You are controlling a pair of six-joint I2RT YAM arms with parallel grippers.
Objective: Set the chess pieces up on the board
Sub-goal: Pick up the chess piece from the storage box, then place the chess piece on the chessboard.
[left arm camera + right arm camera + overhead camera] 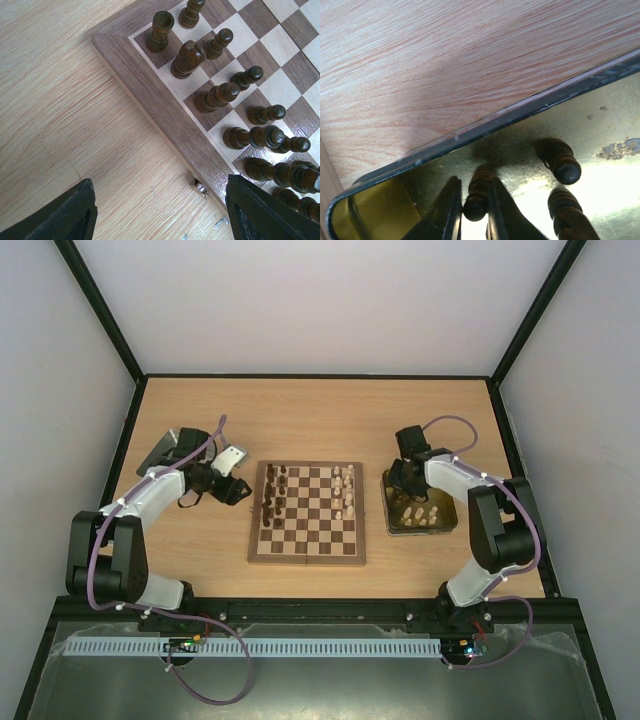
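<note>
The board (310,532) lies mid-table, with dark brown chess pieces (272,498) in its left columns and cream ones (345,490) in its right columns. My left gripper (238,490) is open and empty beside the board's left border (150,90), low over the table. Its fingers (75,215) stand wide apart in the left wrist view, with several dark pieces (220,95) ahead. My right gripper (405,486) is down in the gold tray (445,528). Its jaws (473,187) are shut on a dark brown piece (476,202) standing on the tray floor.
Two more dark pieces (561,161) stand in the tray close to the right of the held one. Several cream pieces (422,514) stand in the tray's near part. The tray's dark rim (485,125) runs just beyond the right fingers. Enclosure walls surround the table.
</note>
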